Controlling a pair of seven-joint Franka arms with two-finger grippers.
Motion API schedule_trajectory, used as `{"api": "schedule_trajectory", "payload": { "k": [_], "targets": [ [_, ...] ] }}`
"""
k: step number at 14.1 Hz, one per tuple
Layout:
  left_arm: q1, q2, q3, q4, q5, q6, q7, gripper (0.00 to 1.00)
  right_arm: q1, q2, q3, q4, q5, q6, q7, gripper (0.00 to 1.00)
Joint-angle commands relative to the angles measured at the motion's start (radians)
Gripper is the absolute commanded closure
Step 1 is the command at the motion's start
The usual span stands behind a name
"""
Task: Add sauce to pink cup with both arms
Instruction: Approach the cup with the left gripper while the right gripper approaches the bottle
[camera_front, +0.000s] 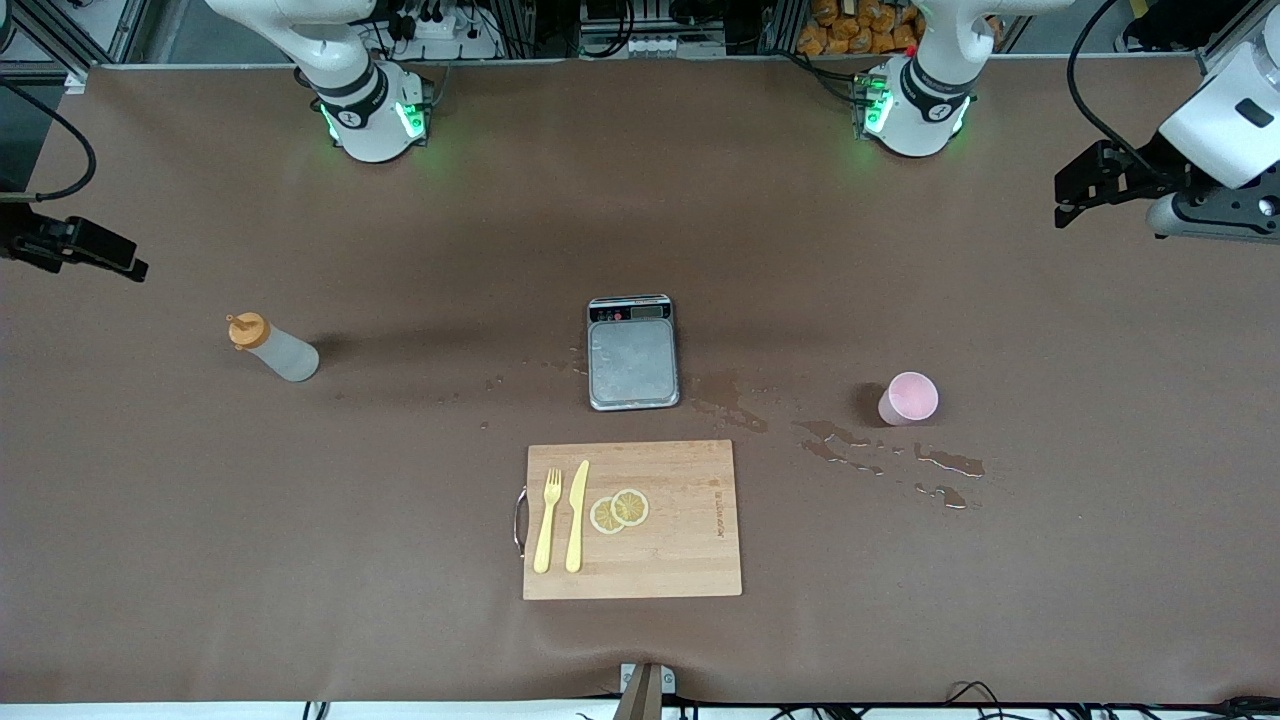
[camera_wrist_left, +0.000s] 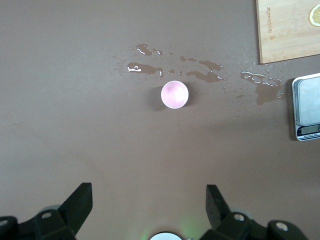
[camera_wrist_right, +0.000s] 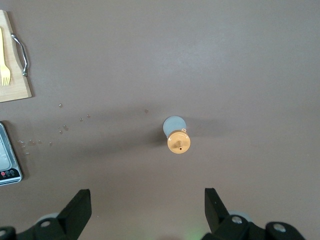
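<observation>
Front view: sauce (camera_front: 274, 348) and pink cup (camera_front: 908, 398) stand well apart.

We see a brown bench (camera_front: 200, 550) carrying the sauce bottle (camera_front: 275, 349), kitchen scale (camera_front: 632, 352), pink cup (camera_front: 908, 398), bamboo cutting board (camera_front: 660, 560) and spilled puddles (camera_front: 850, 445).

Robot lab: aluminium framing (camera_front: 80, 40), cables (camera_front: 1090, 90), brown-covered table (camera_front: 1000, 620), bolted arm bases (camera_front: 375, 125).

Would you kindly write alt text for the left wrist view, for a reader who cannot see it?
A small pink cup stands upright on the brown table, in line with the left claw, whose black fingers are spread open and hold nothing. Spilled liquid glistens beside the cup; a grey scale and a wooden cutting board show at the edge.
</observation>
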Motion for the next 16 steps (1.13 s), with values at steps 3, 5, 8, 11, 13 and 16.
{"api": "schedule_trajectory", "payload": {
  "k": [3, 5, 8, 11, 13, 16],
  "targets": [
    [-0.005, 0.007, 0.000, 0.018, -0.015, 0.007, -0.020, 0.00, -0.015, 0.001, 0.012, -0.001, -0.013, -0.004, 0.011, 0.00],
    [-0.011, 0.013, -0.002, 0.019, -0.015, 0.007, -0.020, 0.00, -0.042, 0.032, 0.014, 0.001, -0.012, 0.001, 0.006, 0.00],
    [-0.003, 0.013, 0.000, 0.019, -0.018, 0.005, -0.017, 0.00, -0.076, 0.046, 0.014, 0.001, -0.001, -0.005, 0.014, 0.00],
    [0.001, 0.016, 0.005, 0.007, -0.032, 0.003, -0.020, 0.00, -0.133, 0.063, 0.014, -0.005, 0.002, -0.013, 0.011, 0.00],
    [0.023, 0.019, 0.008, -0.019, -0.032, 0.005, -0.021, 0.00, -0.196, 0.099, 0.014, -0.005, 0.039, -0.079, 0.012, 0.00],
    [0.040, 0.044, 0.008, -0.089, -0.032, 0.020, -0.021, 0.00, -0.251, 0.155, 0.014, 0.001, 0.068, -0.133, 0.016, 0.00]
  ]
}}
